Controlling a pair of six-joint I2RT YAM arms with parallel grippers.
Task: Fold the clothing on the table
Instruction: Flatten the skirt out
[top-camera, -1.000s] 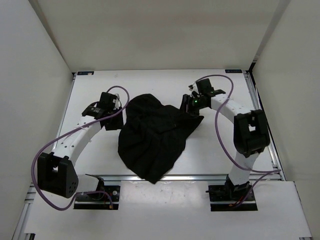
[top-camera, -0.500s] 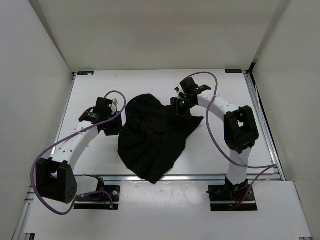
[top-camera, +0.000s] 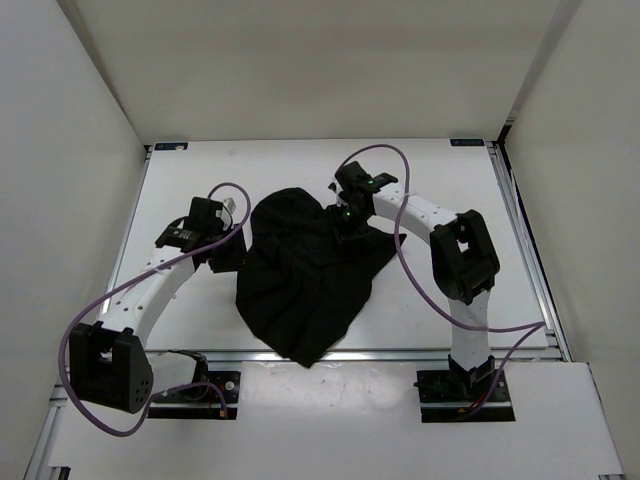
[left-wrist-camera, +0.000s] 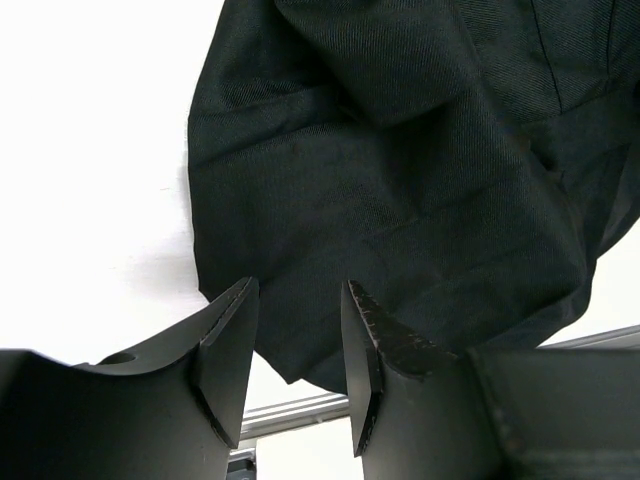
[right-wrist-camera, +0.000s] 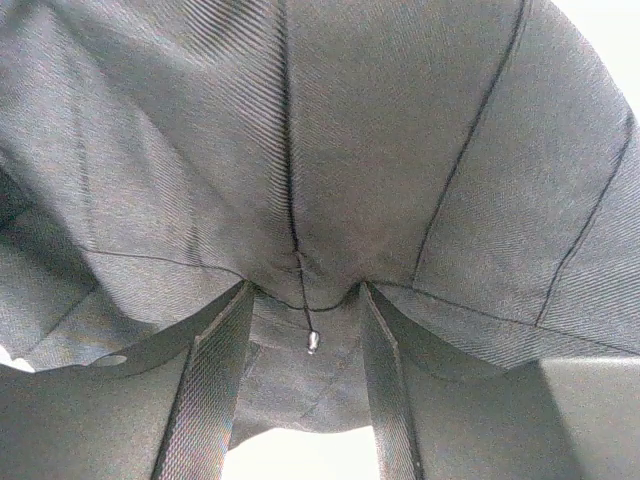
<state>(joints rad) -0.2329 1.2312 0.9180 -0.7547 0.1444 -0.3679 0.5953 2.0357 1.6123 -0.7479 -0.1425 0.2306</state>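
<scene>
Moved inward, the right gripper (top-camera: 345, 222) is set on the one garment (top-camera: 305, 290) lying mid-table (top-camera: 190, 175), jaws apart with cloth between. The left gripper (top-camera: 227, 255), second of two, is held open beside it.

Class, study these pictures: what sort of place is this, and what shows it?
Probably a robotics test cell: a left arm and a right arm bolted at a white rail-edged table, plain white walls enclosing it, one black garment laid out.

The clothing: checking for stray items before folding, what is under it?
The clothing lies on the white table; anything else beneath the fabric is covered, unseen.
</scene>
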